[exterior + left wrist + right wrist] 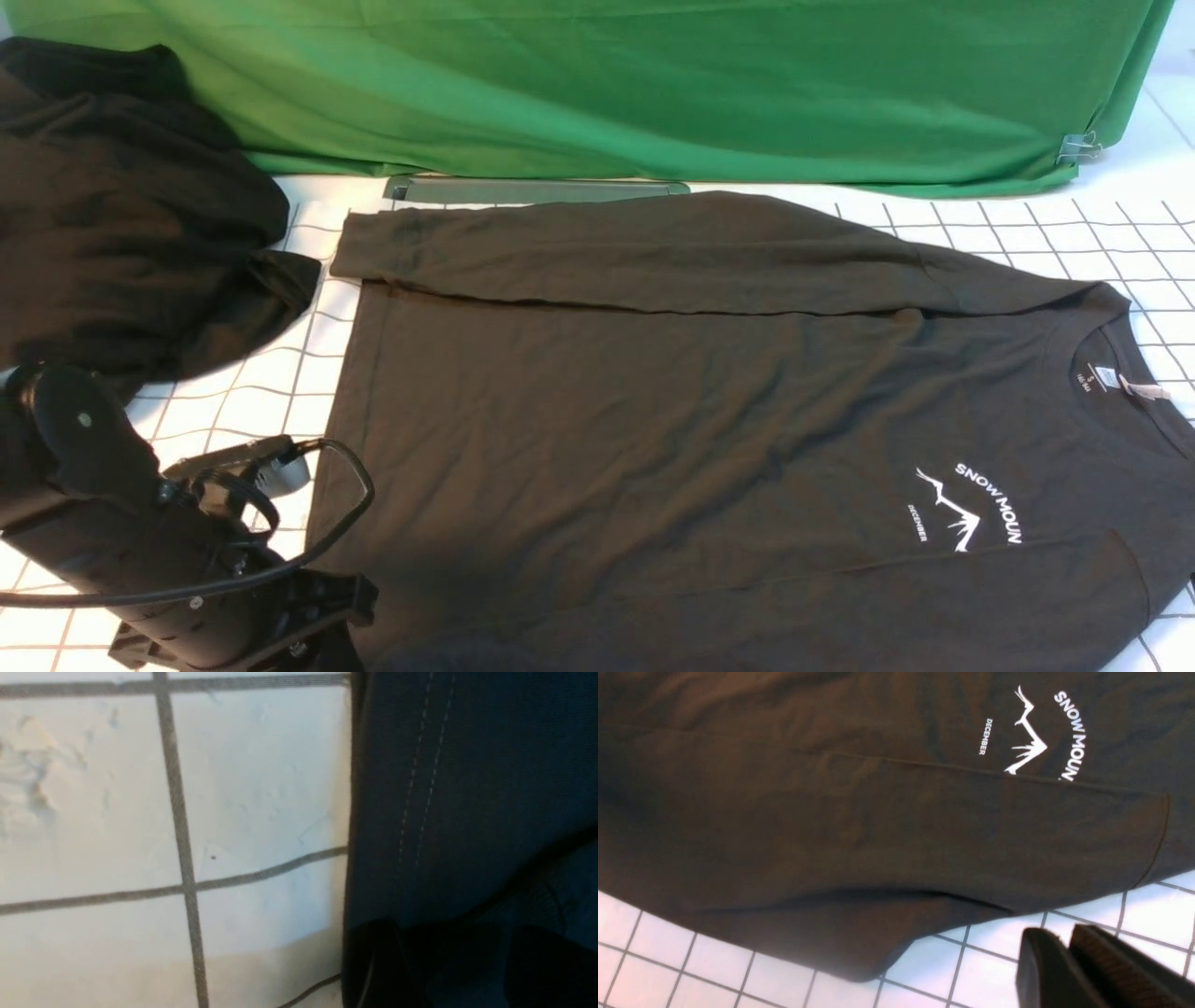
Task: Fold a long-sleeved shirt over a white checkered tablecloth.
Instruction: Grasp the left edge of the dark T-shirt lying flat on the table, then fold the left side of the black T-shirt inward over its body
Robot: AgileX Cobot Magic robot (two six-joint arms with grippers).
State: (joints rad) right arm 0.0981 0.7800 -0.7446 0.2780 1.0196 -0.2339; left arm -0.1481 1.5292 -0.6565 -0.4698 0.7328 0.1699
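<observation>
Shirt: We see the long-sleeved shirt (653,401) lying flat on the white checkered tablecloth (1027,233). It is dark charcoal, thin and lightly creased, with its hem at the left gripper (458,933) and its collar off toward the right gripper's (1057,933) side.
Sleeves: Both are folded in across the body. The far sleeve (653,252) runs along the edge away from the grippers, and the near sleeve (971,835) along the edge closest to them.
Print: A white mountain print (971,509) reads "SNOW MOUN" and "DECEMBER", and the near sleeve covers where the lettering ends. A small white neck label (1104,377) sits inside the collar.
Left gripper: It is over the hem stitching. Its two dark fingers (378,961) stand apart with cloth showing between them, and nothing is pinched.
Right gripper: Its ribbed fingers (1111,961) are almost pressed together and empty. They sit over bare tablecloth just short of the shirt's near edge.
Hard to make out: The left fingers are only blurred black shapes. In the front view that gripper's tips are hidden, and the picture's edge cuts off the shirt's near edge.
Beyond: A black heap (121,215) lies past the left gripper, and a green cloth (607,84) lies past the shirt.
</observation>
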